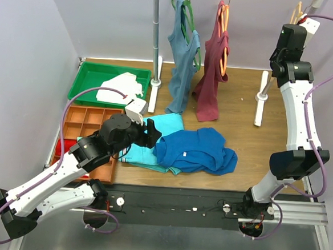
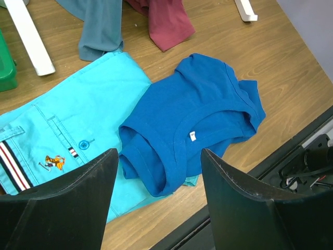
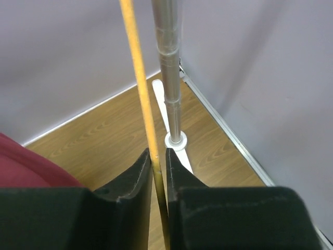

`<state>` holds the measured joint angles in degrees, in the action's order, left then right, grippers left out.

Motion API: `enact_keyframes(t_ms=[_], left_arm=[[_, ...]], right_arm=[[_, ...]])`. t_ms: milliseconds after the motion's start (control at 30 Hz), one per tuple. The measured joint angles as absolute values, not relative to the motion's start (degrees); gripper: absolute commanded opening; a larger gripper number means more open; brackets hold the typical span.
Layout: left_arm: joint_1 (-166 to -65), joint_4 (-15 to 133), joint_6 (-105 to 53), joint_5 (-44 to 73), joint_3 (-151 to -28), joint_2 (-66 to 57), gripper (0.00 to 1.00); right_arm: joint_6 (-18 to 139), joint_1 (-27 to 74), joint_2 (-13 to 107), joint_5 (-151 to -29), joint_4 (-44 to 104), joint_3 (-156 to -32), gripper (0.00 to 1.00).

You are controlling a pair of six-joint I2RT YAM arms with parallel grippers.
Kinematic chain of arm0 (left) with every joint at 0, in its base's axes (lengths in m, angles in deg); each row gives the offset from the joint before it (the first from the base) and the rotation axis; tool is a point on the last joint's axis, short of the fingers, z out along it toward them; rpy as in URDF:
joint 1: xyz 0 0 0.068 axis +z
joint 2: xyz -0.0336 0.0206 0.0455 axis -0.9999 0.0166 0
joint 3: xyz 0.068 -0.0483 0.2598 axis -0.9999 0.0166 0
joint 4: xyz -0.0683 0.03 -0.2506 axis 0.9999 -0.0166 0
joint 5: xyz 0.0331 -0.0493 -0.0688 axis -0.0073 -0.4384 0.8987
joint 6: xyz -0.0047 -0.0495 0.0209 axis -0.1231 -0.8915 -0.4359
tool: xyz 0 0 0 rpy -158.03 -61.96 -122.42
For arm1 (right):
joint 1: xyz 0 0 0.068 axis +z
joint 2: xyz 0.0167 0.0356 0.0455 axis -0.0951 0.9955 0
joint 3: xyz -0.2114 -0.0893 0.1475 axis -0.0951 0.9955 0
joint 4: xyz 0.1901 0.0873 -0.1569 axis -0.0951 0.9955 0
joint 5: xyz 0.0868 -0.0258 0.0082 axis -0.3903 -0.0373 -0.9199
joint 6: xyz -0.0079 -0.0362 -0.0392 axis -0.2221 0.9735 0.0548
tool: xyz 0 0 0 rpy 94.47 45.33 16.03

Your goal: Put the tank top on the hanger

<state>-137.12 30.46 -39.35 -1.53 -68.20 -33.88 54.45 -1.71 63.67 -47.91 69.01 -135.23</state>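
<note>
The royal blue tank top [image 1: 194,151] lies crumpled on the wooden table, partly over a folded turquoise garment [image 1: 162,124]. In the left wrist view the tank top [image 2: 197,112] lies just beyond and below my fingers, neckline label showing. My left gripper [image 1: 154,134] [image 2: 158,172] is open and empty, hovering over the top's left edge. My right gripper [image 1: 299,23] [image 3: 157,156] is raised at the back right, shut on a thin bar of the light-orange hanger [image 3: 139,78], which hangs at the rail's right end [image 1: 298,13].
A grey-blue tank top on a green hanger [image 1: 182,63] and a maroon top [image 1: 211,76] hang from the rail. The rack's poles [image 1: 155,38] [image 3: 169,67] stand on white feet [image 1: 261,100]. A green tray [image 1: 87,79] and an orange compartment box [image 1: 78,124] sit left.
</note>
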Motion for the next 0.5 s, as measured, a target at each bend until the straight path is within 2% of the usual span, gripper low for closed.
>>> enact_keyframes(t_ms=[100,133,500], left_arm=[[-137.0,30.5,-39.3,-1.5,-68.2,-33.8,0.72],[-136.8,30.5,-39.3,-1.5,-68.2,-33.7,0.72],[-136.0,30.5,-39.4,-1.5,-68.2,-33.3,0.72]], right_arm=[[54.0,-1.7,63.7,-48.3,69.0,-135.1,0.08],[53.9,-1.7,63.6,-48.3,69.0,-135.1,0.01],[54.0,-1.7,62.8,-51.5,70.2,-136.9,0.01]])
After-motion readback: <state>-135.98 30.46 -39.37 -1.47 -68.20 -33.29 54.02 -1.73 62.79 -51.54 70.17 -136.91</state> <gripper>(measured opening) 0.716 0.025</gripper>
